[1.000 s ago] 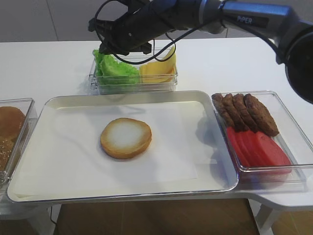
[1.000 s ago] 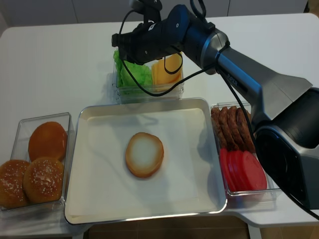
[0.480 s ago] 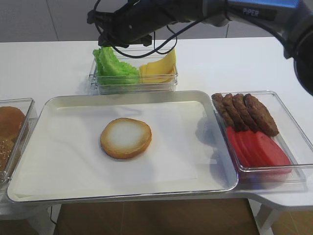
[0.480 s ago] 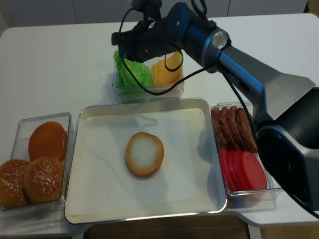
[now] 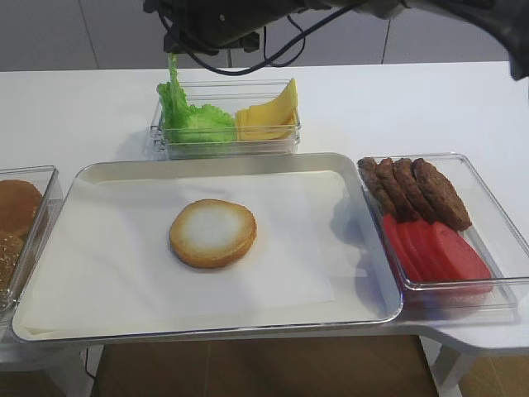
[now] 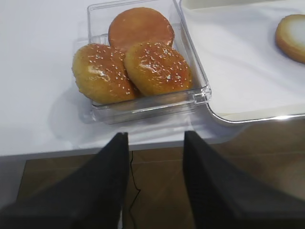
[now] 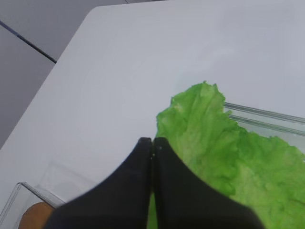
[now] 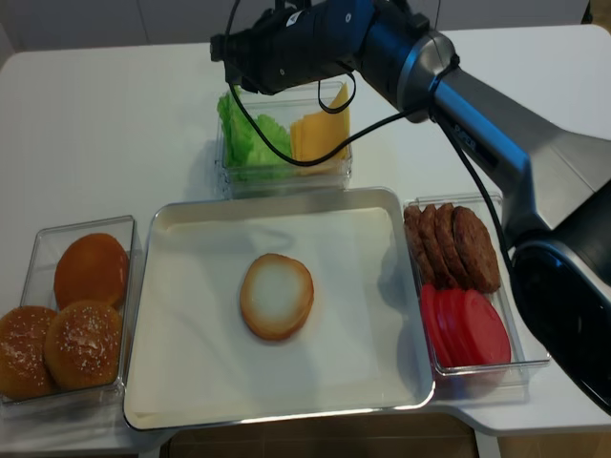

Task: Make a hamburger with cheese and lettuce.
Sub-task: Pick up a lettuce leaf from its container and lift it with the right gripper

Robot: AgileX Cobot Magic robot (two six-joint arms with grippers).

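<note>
The hamburger bun half (image 5: 213,232) lies cut face up and bare on the paper-lined tray (image 5: 355,165); it also shows in the other high view (image 8: 276,296). The lettuce (image 5: 192,116) and the cheese (image 5: 269,116) share a clear box behind the tray. My right gripper (image 5: 172,48) reaches across above the box's left end, shut on a lettuce leaf (image 7: 209,138) that hangs stretched up from the pile. In the right wrist view the gripper (image 7: 152,142) has its jaws together on the leaf's edge. My left gripper (image 6: 155,143) is open and empty off the table's front edge.
A clear box of darker domed buns (image 6: 138,57) stands left of the tray. A clear box with brown patties (image 5: 417,190) and red tomato slices (image 5: 434,248) stands to its right. The right arm (image 8: 449,76) crosses above the back of the table.
My right gripper has risen above the lettuce box, pulling one leaf up with it. The bun half has not moved.
</note>
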